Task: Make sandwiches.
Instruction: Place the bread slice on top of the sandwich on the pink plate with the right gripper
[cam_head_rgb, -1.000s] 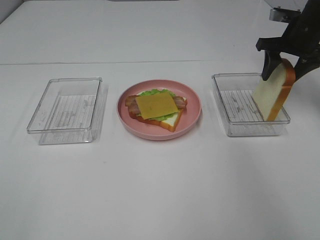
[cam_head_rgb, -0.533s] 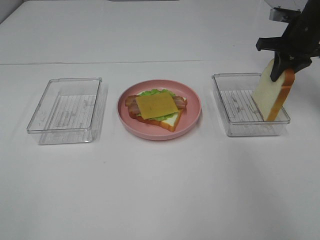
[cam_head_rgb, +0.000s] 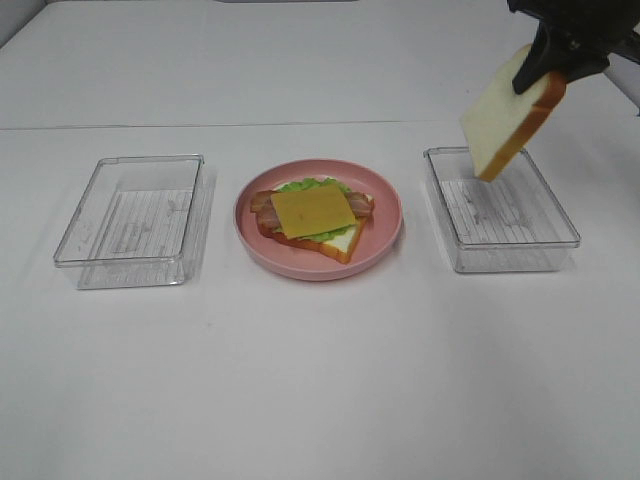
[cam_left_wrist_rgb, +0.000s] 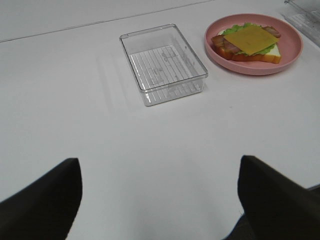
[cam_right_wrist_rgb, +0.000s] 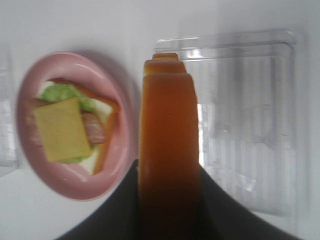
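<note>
Overhead, the right gripper (cam_head_rgb: 545, 62) clamps a white bread slice with orange-brown crust (cam_head_rgb: 503, 117), tilted in the air above a clear plastic rectangular tray (cam_head_rgb: 500, 209). At its nine o'clock, a round pink plate (cam_head_rgb: 318, 217) bears the open-faced sandwich topped with yellow cheese (cam_head_rgb: 313, 214). The left gripper (cam_left_wrist_rgb: 157, 200) stands wide apart, holding nothing.

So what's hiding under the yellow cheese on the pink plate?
Under the cheese slice peek bacon strips, green lettuce and a bread slice, all on the pink plate. The cheese covers their middles, so anything else underneath can't be seen.
</note>
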